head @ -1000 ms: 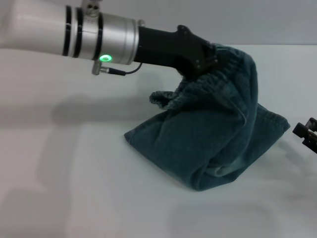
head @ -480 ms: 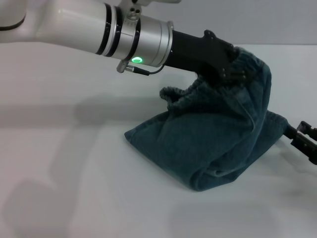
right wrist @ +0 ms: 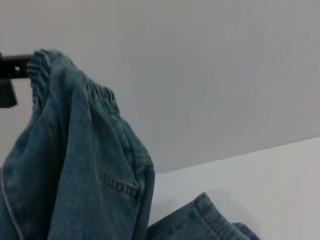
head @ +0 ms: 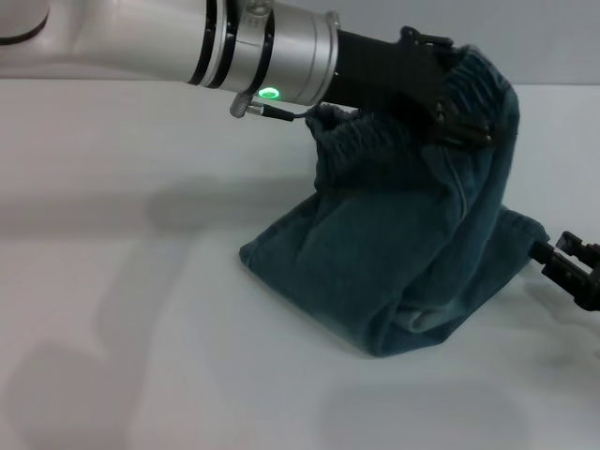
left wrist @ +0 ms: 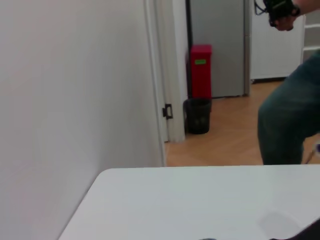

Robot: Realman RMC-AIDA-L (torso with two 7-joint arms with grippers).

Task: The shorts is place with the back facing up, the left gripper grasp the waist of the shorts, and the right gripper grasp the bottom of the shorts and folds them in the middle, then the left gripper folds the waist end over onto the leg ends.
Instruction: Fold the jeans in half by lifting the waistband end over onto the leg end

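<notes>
Black fingers of the left gripper are opening at the ruffled waist of the shorts, with that end raised above the white table. From the raised waist the denim hangs steeply down to a folded bundle lying on the table, so the cloth's long axis runs nearly upright, waist end uppermost. At the head view's right edge sits the right gripper, low by the table and just beside the bundle's right corner; whether its fingers are parted or closed I cannot tell. One pair of shorts and two grippers are seen. Only the right wrist view shows the elastic gathers, a stitched seam and a hem edge up close. Only the left wrist view shows a red bin and a black basket on a wooden floor beyond the table.
</notes>
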